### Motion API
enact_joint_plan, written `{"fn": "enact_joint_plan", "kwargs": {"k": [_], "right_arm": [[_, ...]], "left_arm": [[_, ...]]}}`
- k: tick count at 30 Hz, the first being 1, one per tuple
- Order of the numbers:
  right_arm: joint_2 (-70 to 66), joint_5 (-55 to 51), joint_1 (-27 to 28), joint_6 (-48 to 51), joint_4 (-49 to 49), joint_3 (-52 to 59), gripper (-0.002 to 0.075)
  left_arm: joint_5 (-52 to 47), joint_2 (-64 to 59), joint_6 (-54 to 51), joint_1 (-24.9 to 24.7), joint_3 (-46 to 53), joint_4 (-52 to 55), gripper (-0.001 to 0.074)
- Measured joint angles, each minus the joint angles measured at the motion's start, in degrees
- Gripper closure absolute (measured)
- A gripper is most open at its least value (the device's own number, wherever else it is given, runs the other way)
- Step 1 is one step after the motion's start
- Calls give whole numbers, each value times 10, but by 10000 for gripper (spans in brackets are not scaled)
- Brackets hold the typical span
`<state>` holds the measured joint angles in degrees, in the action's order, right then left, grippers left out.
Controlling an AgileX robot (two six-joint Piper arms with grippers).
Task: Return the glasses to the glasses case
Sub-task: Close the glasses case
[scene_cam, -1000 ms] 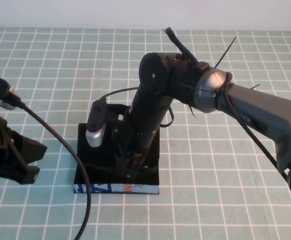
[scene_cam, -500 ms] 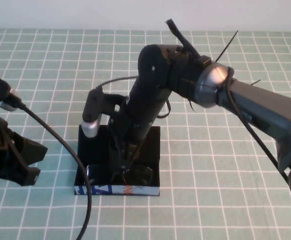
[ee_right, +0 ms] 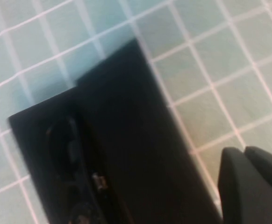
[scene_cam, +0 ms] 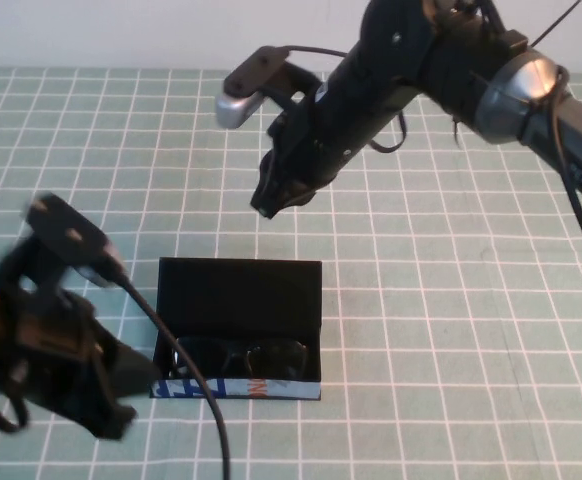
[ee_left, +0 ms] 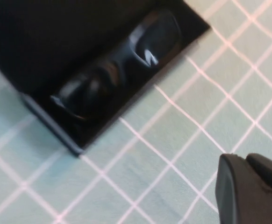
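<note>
**Spotter:** High view gives you the glasses (scene_cam: 241, 357) lying inside the glasses case (scene_cam: 239, 295), along its near edge just behind the printed front, lid folded back flat on the worktop (scene_cam: 451, 330). Placement looks done to me; only the lid appears to be left.

**Second:** Where do you have the right hand (scene_cam: 276, 195)?

**Spotter:** Raised above the worktop beyond the case's far edge, well clear of it and carrying nothing. Its fingers are together; they read as one dark lump. I'd guess it sits high so the lid has room to swing.

**Second:** And the left hand (scene_cam: 91, 400)?

**Spotter:** Raised at the case's near-left corner, just beside the printed front, empty too. Its fingers are blurred, but they're together too. Its wrist camera looks straight at the glasses in the tray, which suits a push on the lid from that side.
</note>
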<state>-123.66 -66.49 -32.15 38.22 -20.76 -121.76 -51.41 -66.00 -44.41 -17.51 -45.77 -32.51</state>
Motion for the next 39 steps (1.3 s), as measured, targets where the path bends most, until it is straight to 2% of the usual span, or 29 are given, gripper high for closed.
{"fn": "enact_joint_plan", "kwargs": {"k": [7,11,17,24,39], "right_arm": [[-19,22,24,-61,-10,0,737],[-33,38,25,-68,-19,0,737],[-60,46,25,-69,-24,0,737],[-89,50,25,-69,-38,0,737],[-98,-22,25,12,-113,0,737]], "left_arm": [[136,-81,10,-120,61,-3,736],[221,-131,19,-162,62,-11,736],[283,-205,23,-170,62,-20,736],[342,-227,23,-170,62,-24,736],[356,-227,23,-170,62,-24,736]]}}
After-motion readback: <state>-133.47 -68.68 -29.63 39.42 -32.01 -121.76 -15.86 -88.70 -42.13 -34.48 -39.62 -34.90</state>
